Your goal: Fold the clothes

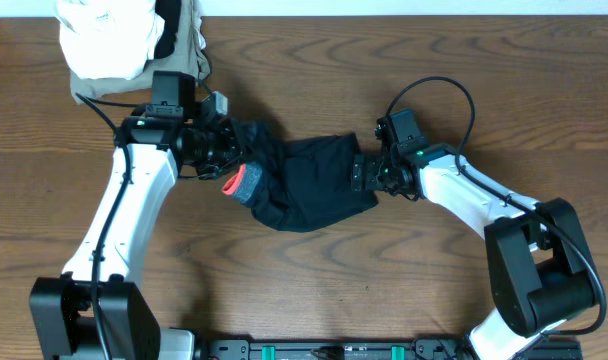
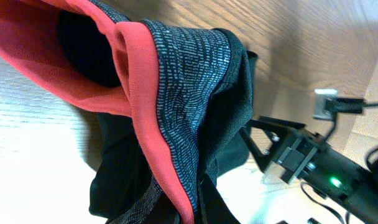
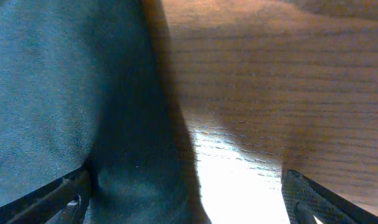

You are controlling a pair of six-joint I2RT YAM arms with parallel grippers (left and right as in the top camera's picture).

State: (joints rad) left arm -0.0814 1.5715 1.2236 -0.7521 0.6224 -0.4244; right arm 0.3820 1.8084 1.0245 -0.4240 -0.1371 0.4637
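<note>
The clothes (image 1: pixel 309 190) are one black, soft garment, crumpled into a loose heap across the middle of the overhead frame on the counter (image 1: pixel 384 290). The right part lies flat and wide. The left end is bunched and pulled toward the upper left, where the left tool (image 1: pixel 234 158) grips it. The waistband (image 1: pixel 242 181) hangs folded over there at the lower left of the heap: speckled grey knit edged in bright red-orange, its opening gaping in the left wrist view.
</note>
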